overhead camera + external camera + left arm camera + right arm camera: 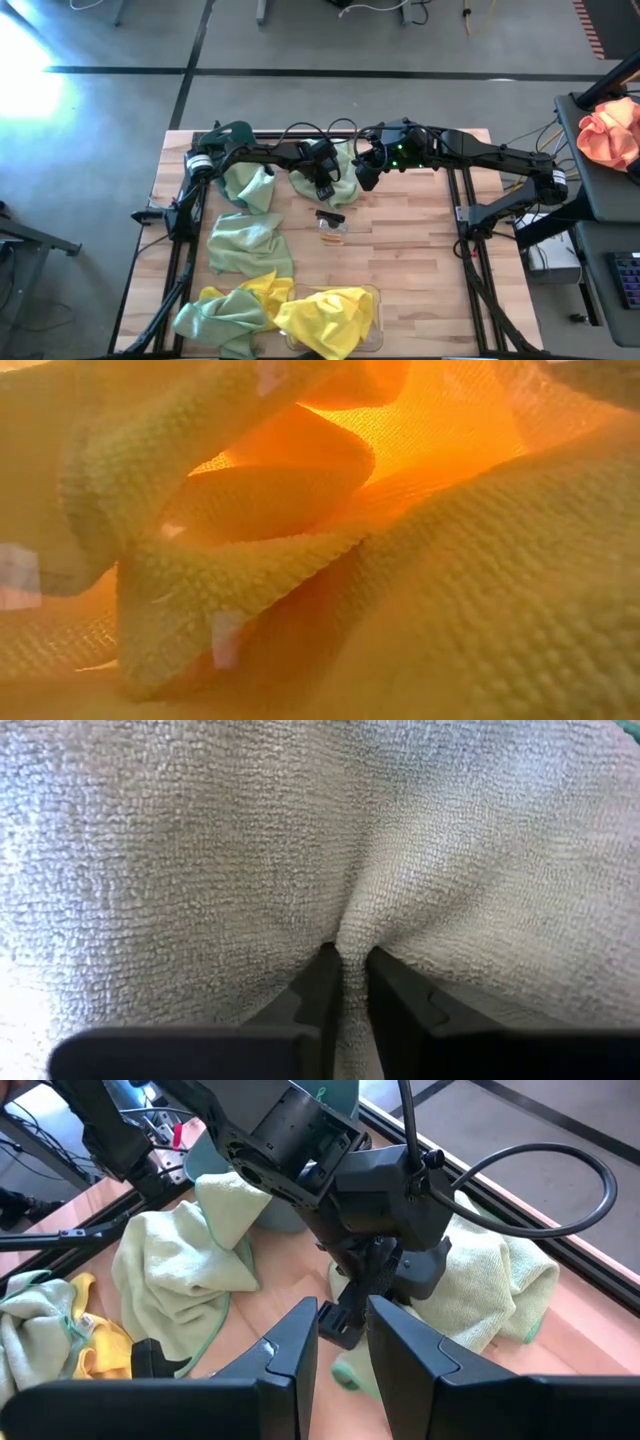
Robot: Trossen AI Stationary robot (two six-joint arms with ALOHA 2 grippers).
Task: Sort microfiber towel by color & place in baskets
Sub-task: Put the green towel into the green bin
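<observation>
Yellow towel draped the clear basket at the frame's lower centre, green and yellow cloths heaped just left. Above them lay another green towel. At upper centre the left gripper pinched a fold of a sage towel, fingers nearly closed; the right gripper, slightly parted, hovered beside it, holding nothing. The teal basket sat upper left.

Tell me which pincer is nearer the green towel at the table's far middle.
Left. The left pincer is pinching the green towel; the right pincer hovers just beside its edge, apparently not touching it.
</observation>
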